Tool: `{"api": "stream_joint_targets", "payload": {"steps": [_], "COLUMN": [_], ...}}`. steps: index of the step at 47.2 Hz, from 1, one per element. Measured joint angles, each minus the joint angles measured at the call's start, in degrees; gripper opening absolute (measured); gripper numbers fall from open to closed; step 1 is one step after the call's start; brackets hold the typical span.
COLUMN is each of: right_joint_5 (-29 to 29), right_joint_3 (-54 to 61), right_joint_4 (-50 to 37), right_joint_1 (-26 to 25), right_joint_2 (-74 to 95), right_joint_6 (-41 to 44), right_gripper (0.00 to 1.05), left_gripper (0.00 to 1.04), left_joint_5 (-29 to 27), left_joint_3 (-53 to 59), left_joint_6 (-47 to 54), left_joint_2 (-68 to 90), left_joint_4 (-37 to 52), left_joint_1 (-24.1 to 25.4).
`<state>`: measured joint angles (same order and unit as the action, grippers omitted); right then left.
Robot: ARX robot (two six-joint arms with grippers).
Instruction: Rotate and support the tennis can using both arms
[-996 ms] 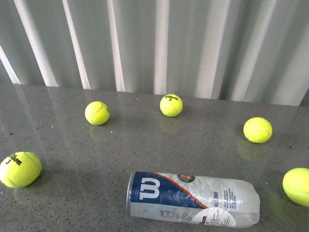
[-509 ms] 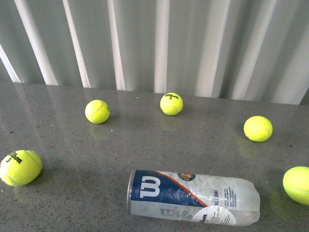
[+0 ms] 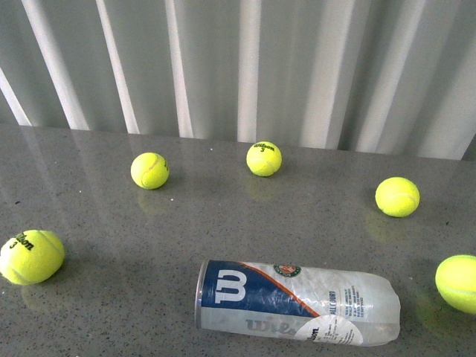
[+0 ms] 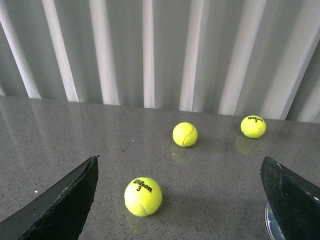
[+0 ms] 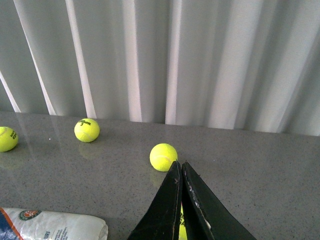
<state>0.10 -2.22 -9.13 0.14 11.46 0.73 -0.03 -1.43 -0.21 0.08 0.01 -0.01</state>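
Tennis can (image 3: 297, 303) lies on its side on the grey surface (image 3: 223, 223). It is close to the near edge and a little right of the middle, with its long axis running roughly along that edge. The metal-rimmed end points toward the left edge. The navy label with the white W sits at that end, and the clear part runs toward the right edge. The can lies free; neither of my grippers is on it.

My left gripper (image 4: 179, 160): fingers (image 4: 65, 210) spread wide apart, gripping nothing. Between them I see speckled surface, loose balls and, by the right finger, the can's metal-rimmed end.

My right gripper (image 5: 180, 164): its two fingers (image 5: 202, 215) are pressed together along their length, with nothing held. In the right wrist view the can's clear end lies off to one side, apart from the fingers.

Five yellow balls sit on the surface, none touching the can. The left-edge ball (image 3: 30, 257) is near the left edge. The right-edge ball (image 3: 457, 284) is at the right edge, beyond the can's clear end with a gap between. The far-left ball (image 3: 149, 171), far-middle ball (image 3: 264, 159) and far-right ball (image 3: 397, 197) are spaced along the far edge, well apart from each other, and the far-middle ball is nearest that edge. A white pleated curtain (image 3: 238, 67) hangs behind the far edge.
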Motion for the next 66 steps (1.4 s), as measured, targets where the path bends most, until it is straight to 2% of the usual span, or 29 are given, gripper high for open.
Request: {"api": "stream_joint_targets", "payload": {"steps": [5,10,29,34,41,43,44,46,48,52,58,66], "right_joint_5": [0.0,-0.1,0.0,0.0,0.0,0.0,0.0,0.0,0.0,-0.2,0.0,0.0], "right_joint_3": [1.1,1.9,1.9,1.9,1.9,1.9,1.9,1.9,1.9,1.9,1.9,1.9], "right_joint_4": [0.1,8.7,9.1,9.1,9.1,9.1,9.1,9.1,9.1,9.1,9.1,9.1], "right_joint_1": [0.0,0.0,0.0,0.0,0.0,0.0,0.0,0.0,0.0,0.0,0.0,0.0], "right_joint_2": [-1.8,-9.2,-11.2,-11.2,-11.2,-11.2,-11.2,-11.2,-11.2,-11.2,-11.2,-11.2], "right_joint_6": [0.0,0.0,-0.1,-0.1,-0.1,-0.1,-0.1,-0.1,-0.1,-0.1,-0.1,-0.1], "right_gripper": [0.03,0.03,0.03,0.24,0.47,0.57,0.61,0.71,0.80,0.98,0.97,0.98], "left_gripper": [0.98,0.98,0.98,0.98,0.98,0.98,0.98,0.98,0.98,0.98,0.98,0.98], "left_joint_5": [0.0,0.0,0.0,0.0,0.0,0.0,-1.2,-9.7,-15.3,-14.1,-10.3,-4.0], "left_joint_3": [0.0,0.0,0.0,0.0,0.0,0.0,-0.2,-3.4,-7.7,-17.3,-29.0,-42.2], "left_joint_6": [0.0,0.0,0.0,0.0,0.0,0.0,-0.2,-1.4,-1.2,0.7,2.5,0.3], "left_joint_2": [0.0,0.0,0.0,0.0,0.0,0.0,0.5,4.8,12.7,28.9,47.6,72.4], "left_joint_4": [0.0,0.0,0.0,0.0,0.0,0.0,-0.6,-8.4,-11.6,-2.9,8.5,8.4], "left_joint_1": [0.0,0.0,0.0,0.0,0.0,0.0,-0.4,-2.4,-2.8,-3.3,-5.1,-9.3]}}
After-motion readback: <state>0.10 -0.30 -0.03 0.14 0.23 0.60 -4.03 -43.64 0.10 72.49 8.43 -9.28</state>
